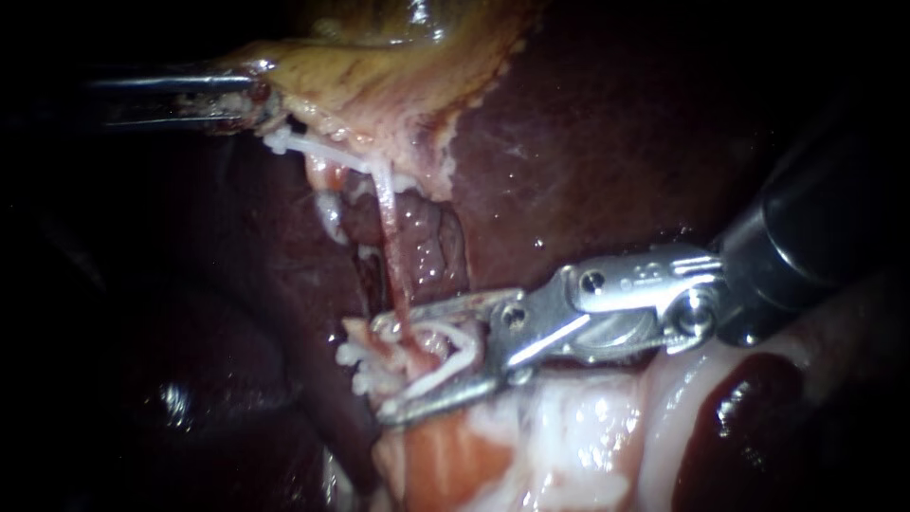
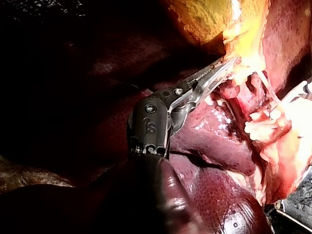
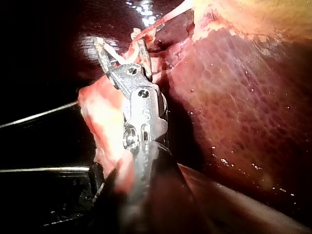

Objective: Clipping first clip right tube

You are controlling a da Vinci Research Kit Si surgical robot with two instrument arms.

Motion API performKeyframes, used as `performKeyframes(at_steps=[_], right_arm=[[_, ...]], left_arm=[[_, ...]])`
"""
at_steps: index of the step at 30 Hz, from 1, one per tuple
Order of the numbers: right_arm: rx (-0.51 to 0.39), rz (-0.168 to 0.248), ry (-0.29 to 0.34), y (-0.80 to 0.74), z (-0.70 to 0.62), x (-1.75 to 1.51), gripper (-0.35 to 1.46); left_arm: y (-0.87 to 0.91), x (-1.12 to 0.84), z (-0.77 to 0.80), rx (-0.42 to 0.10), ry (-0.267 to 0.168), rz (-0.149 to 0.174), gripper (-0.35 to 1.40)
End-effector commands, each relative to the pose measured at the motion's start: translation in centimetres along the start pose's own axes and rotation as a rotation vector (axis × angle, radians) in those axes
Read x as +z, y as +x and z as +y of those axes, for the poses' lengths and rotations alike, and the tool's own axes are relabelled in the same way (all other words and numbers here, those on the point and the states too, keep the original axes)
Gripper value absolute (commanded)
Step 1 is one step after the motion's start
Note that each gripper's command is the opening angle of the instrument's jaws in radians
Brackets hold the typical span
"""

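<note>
A thin reddish tube (image 1: 389, 237) runs down from the yellowish gallbladder (image 1: 379, 76) to pale tissue below. My right instrument (image 1: 381, 368) comes in from the right. Its jaws stand apart on either side of the tube's lower end and carry a white clip (image 1: 431, 379) between them. In the right wrist view the same jaws (image 3: 119, 44) straddle pale strands. My left instrument (image 1: 258, 100) comes in from the upper left with its jaws shut on the gallbladder's edge, holding it taut. The left wrist view shows those jaws (image 2: 226, 66) buried in yellow tissue (image 2: 243, 39).
Dark red liver (image 1: 588, 142) fills the area right of and behind the tube. White stringy strands (image 1: 313, 147) hang by the left jaws. Pale fatty tissue (image 1: 569, 446) lies under the right instrument, whose black shaft (image 1: 815, 237) crosses the right side.
</note>
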Motion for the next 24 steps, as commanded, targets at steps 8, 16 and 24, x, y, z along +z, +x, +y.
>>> performKeyframes(at_steps=[8,16,24], right_arm=[[0.023,-0.005,0.099,0.06,-0.15,0.04,0.38],[0.036,-0.016,0.108,-0.10,-0.14,0.08,0.30],[0.036,-0.015,0.109,-0.12,-0.13,0.03,0.14]], left_arm=[[0.00,0.01,0.00,0.000,0.001,0.000,-0.35],[-0.01,0.03,0.00,0.001,0.003,0.001,-0.35],[-0.01,0.04,0.00,0.001,0.003,0.001,-0.35]])
